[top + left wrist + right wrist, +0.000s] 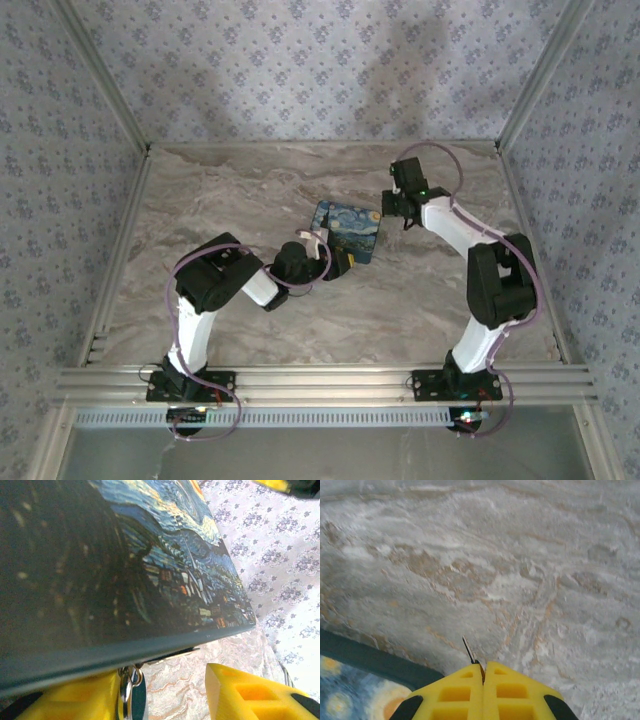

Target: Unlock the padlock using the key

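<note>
Padlock — small, dark, with a metal loop — hangs at the lower edge of the swirl-print box, between the jaws of the left end effector and just beside one of its yellow fingers. Too close and blurred to make out the keyway. Left jaws stand apart with the padlock between them, nothing clamped.

On the other side, the right end effector is pressed together on a thin dark blade, the key by my read. Its tip pokes out over the desk, near the box corner.

Step in hand, I'd say: left lining up on the lock, key not yet inserted.

Next move calls for:
- left: a firm hold on the lock body, keyway turned toward the right arm
- right: blade in line with the keyway, push in, then twist

Alignment is the tight part, since the blade barely sticks out.
</note>
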Motion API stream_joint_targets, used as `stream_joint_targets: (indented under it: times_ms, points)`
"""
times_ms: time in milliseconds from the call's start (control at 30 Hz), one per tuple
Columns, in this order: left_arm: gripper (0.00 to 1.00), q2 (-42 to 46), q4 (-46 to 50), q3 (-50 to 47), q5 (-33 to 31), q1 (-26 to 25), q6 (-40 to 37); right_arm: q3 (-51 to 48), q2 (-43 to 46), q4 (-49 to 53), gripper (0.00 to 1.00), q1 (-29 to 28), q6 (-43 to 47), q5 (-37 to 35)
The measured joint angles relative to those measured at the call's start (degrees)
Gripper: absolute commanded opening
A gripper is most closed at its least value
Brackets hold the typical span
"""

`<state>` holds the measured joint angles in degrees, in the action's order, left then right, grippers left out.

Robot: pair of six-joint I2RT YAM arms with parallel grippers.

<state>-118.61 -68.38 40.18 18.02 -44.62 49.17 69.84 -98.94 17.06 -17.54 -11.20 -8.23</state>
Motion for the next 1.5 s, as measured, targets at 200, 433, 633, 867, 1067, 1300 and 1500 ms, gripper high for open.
stream_joint_targets:
  times_ms: [200,433,633,867,1067,1300,1500]
  points:
    - [0.48,-0.57,-1.09,0.17,0.68,0.02,0.26,-5.51,0.20,0.15,0.00,-1.51,-2.21,0.11]
    - [0.53,-1.20,-2.25,0.87,0.90,0.07,0.98,-5.64,-0.50,-1.70,0.00,-4.15,-2.99,0.50]
    - [0.57,-1.95,-3.45,1.53,1.09,0.24,1.79,-5.64,-0.96,-3.37,0.00,-4.22,-2.99,0.42]
    - [0.59,-3.13,-4.96,2.45,1.31,0.44,2.62,-5.95,-1.03,-4.87,0.00,-4.39,-3.21,0.46]
    - [0.60,-3.72,-6.32,2.54,1.51,0.50,3.17,-6.80,-1.01,-6.86,0.00,-4.63,-3.37,0.46]
    - [0.54,-4.31,-7.26,2.69,1.64,0.70,4.13,-8.15,-0.46,-8.94,0.00,-4.74,-3.63,0.52]
    - [0.46,-4.35,-6.95,1.99,0.83,0.81,4.31,-8.48,-0.20,-8.94,0.00,-5.25,-3.63,1.01]
